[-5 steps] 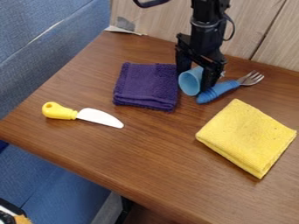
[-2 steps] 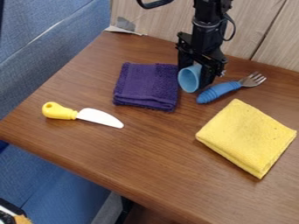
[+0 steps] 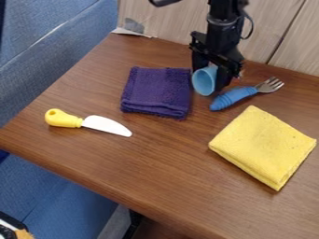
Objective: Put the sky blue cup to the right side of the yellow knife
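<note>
Hanging downward, pincer (image 3: 213,83) around the blue cup (image 3: 203,82).

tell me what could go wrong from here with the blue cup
The blue cup is tilted in the jaws, so it could tip or roll when released. The purple cloth lies between it and the yellow knife; a low path might drag the cloth. The fork is close by and could get nudged.
</note>
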### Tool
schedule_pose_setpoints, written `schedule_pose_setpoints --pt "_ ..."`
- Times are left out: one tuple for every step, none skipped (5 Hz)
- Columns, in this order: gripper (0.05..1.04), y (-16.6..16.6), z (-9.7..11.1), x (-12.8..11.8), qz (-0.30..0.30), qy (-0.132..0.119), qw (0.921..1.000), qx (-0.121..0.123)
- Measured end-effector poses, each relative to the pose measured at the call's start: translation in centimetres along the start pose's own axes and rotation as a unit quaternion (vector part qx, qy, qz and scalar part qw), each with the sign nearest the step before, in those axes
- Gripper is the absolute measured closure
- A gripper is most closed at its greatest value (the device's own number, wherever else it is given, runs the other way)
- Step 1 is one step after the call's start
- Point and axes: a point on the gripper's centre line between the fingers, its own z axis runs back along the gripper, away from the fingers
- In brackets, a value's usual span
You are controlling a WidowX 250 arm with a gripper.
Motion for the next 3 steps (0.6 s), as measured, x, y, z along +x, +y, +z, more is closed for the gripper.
schedule_pose_setpoints --pt "0.328 0.1 2.0 0.7 0.018 -0.003 0.9998 -0.001" --pt "0.328 0.0 6.1 0.0 0.022 -0.043 0.9988 0.004" --pt "0.328 -0.5 8.6 -3.8 0.016 -0.065 0.9977 0.002"
